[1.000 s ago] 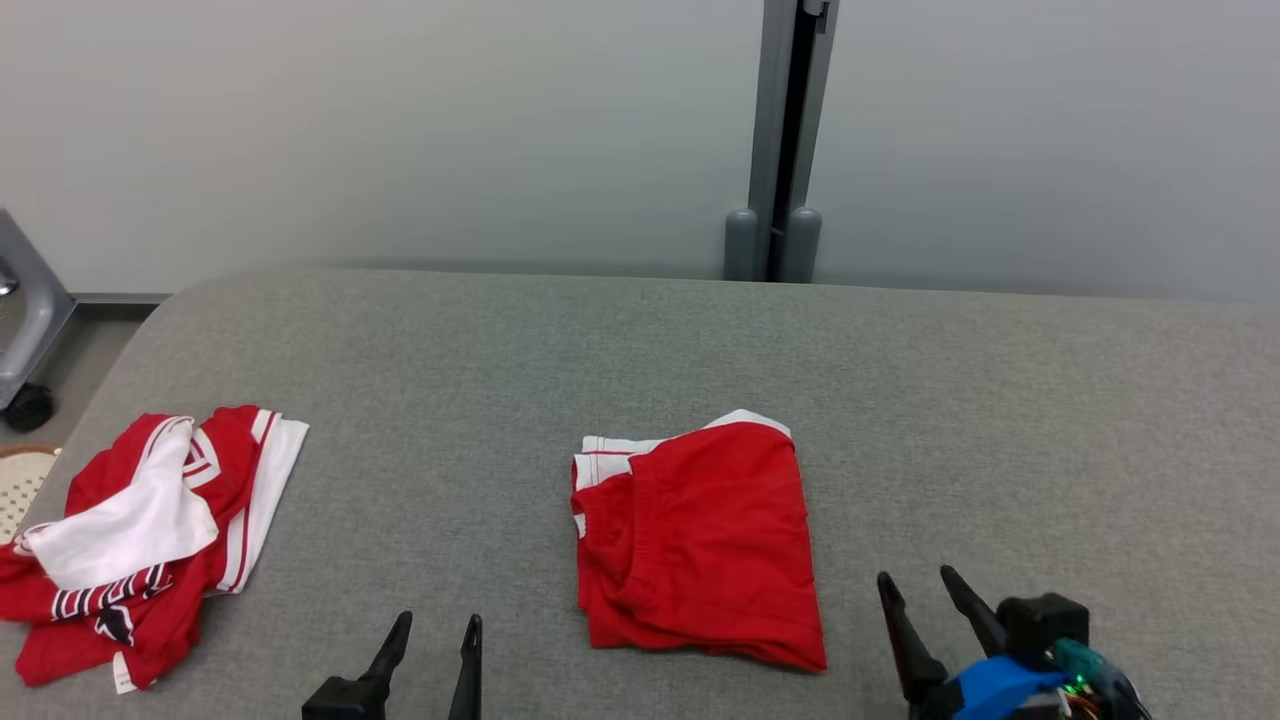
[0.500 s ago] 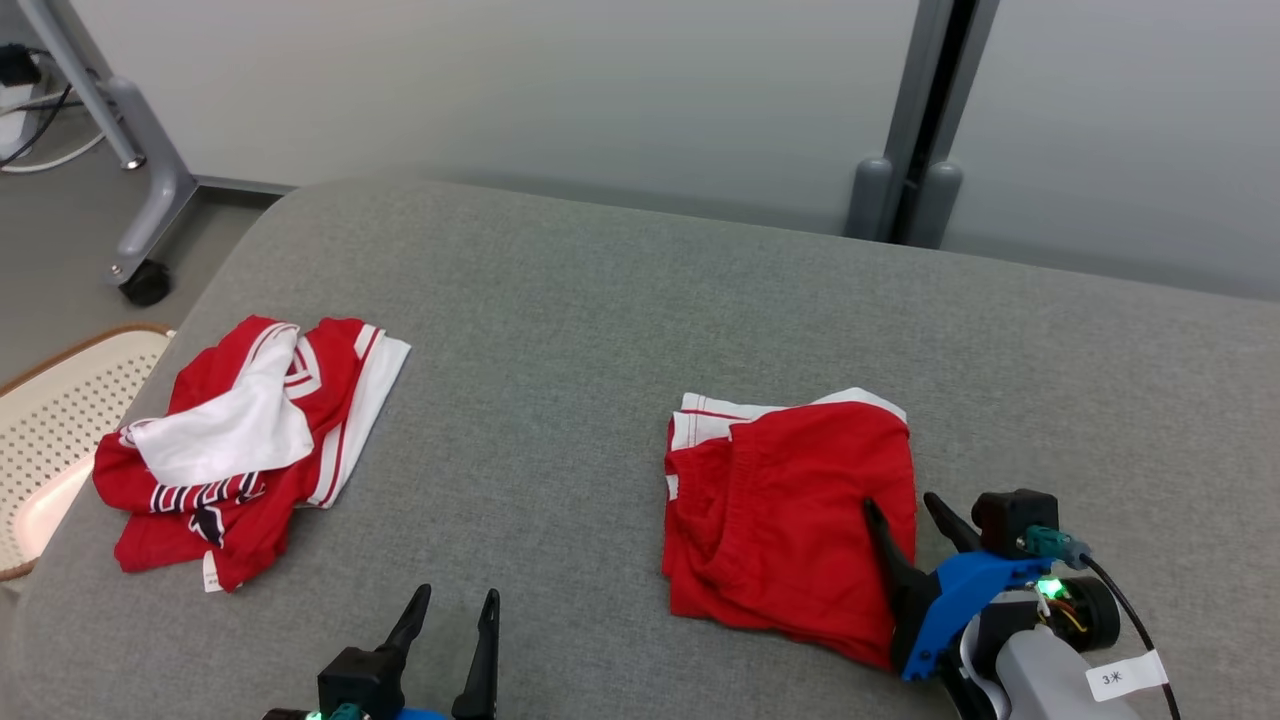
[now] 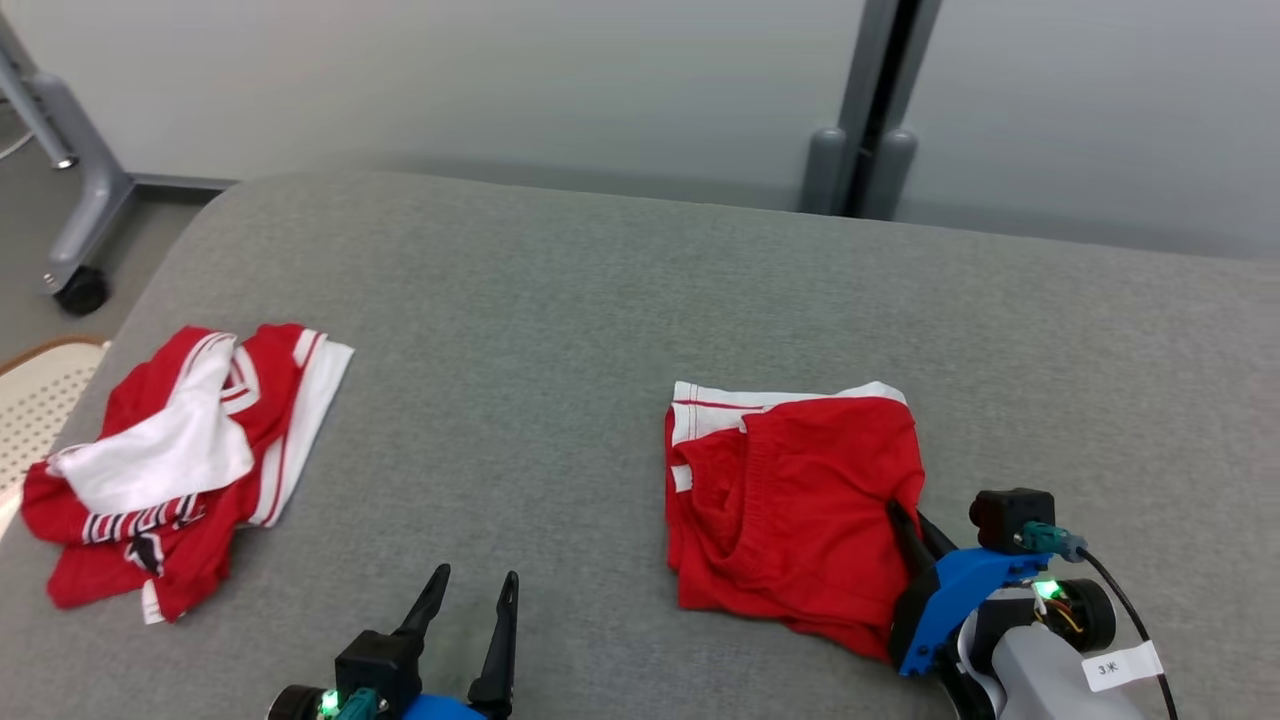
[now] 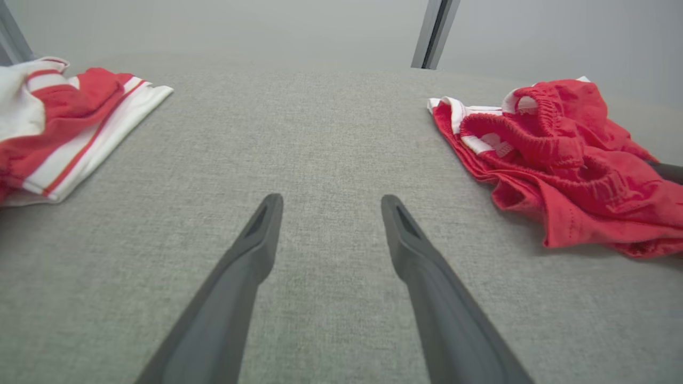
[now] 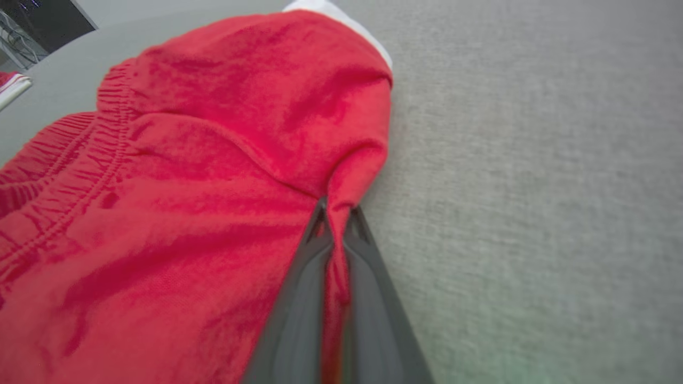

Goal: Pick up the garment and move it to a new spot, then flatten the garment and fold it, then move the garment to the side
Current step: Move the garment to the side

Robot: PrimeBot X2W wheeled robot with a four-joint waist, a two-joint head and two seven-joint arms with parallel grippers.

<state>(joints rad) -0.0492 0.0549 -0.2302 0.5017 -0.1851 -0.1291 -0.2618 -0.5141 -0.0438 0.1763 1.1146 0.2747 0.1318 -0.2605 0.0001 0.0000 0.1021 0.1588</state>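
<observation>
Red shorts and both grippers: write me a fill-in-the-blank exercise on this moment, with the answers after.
In the head view, the right gripper is shut on the ____ edge of the red shorts.
The left gripper holds its jaws ____ above the grey surface.
The crumpled red-and-white garment lies on the robot's ____ side of the shorts.
Missing words: right; open; left.
</observation>
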